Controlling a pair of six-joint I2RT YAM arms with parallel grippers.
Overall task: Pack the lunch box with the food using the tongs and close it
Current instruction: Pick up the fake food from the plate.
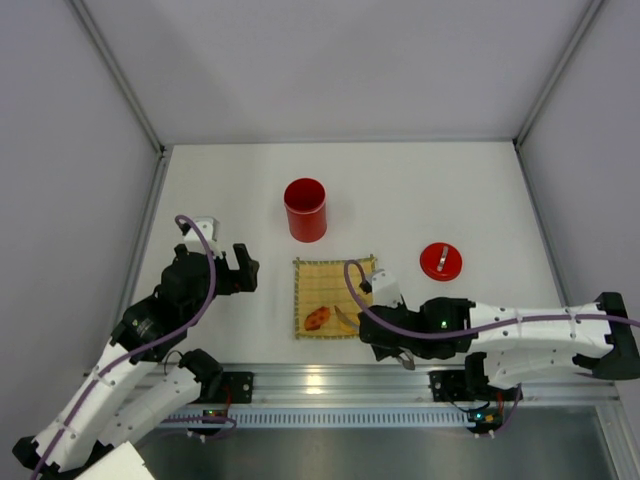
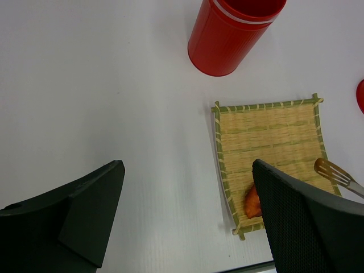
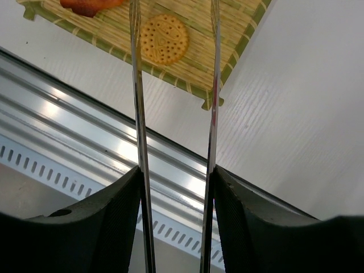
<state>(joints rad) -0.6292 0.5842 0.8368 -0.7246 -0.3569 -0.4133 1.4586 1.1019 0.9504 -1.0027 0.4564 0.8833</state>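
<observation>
The red lunch box (image 1: 305, 209) stands open and upright behind the bamboo mat (image 1: 335, 285); its red lid (image 1: 441, 261) lies to the right of the mat. On the mat's near part lie a red-orange food slice (image 1: 318, 318) and a round yellow biscuit piece (image 3: 164, 38). My right gripper (image 3: 176, 176) is shut on the tongs (image 3: 136, 85), one slim arm against each finger. The two arms stand apart and reach over the mat's near edge, either side of the biscuit. One tong tip (image 2: 333, 170) shows over the mat. My left gripper (image 2: 187, 168) hangs open and empty, left of the mat.
A silver rail (image 1: 330, 385) runs along the table's near edge just under the right gripper (image 1: 380, 335). Grey walls close in the left, back and right sides. The left gripper (image 1: 215, 265) is over bare white table.
</observation>
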